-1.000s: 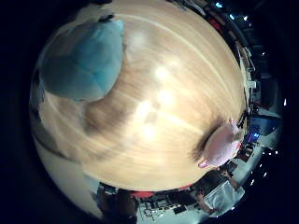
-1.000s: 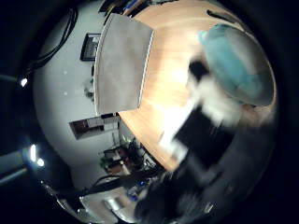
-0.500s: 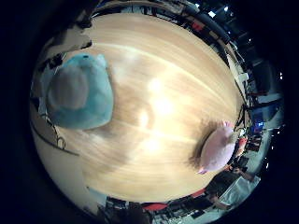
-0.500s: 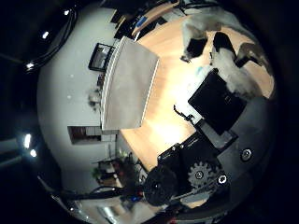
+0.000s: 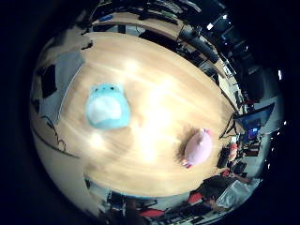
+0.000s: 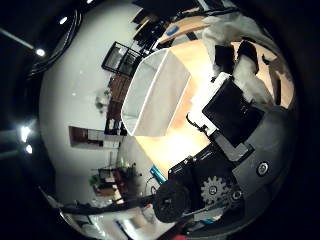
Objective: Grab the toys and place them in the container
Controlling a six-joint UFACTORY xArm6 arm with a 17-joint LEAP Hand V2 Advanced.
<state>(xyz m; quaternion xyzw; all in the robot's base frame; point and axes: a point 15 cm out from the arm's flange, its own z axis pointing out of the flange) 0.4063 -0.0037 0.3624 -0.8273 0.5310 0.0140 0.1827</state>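
A blue plush toy [image 5: 108,106] lies on the wooden table [image 5: 155,89] in the little finger side view. A pink plush toy [image 5: 197,147] lies near the table's far edge, well away from the blue one. Both look small, so the palm is high above them. In the thumb side view a pale grey box-shaped container [image 6: 155,90] stands on the table beside my hand [image 6: 235,100]. The black and white fingers [image 6: 232,108] reach out relaxed, with nothing between them.
A grey flat shape [image 5: 61,73] shows at the table's edge beside the blue toy, possibly the container. Chairs and room clutter [image 5: 239,141] ring the table. Shelves and wall frames [image 6: 115,58] stand behind the container.
The palm has risen away from the table, so the blue toy, close before, now looks small and far. Both toys lie where they were. The container fills somewhat less of the thumb side view.
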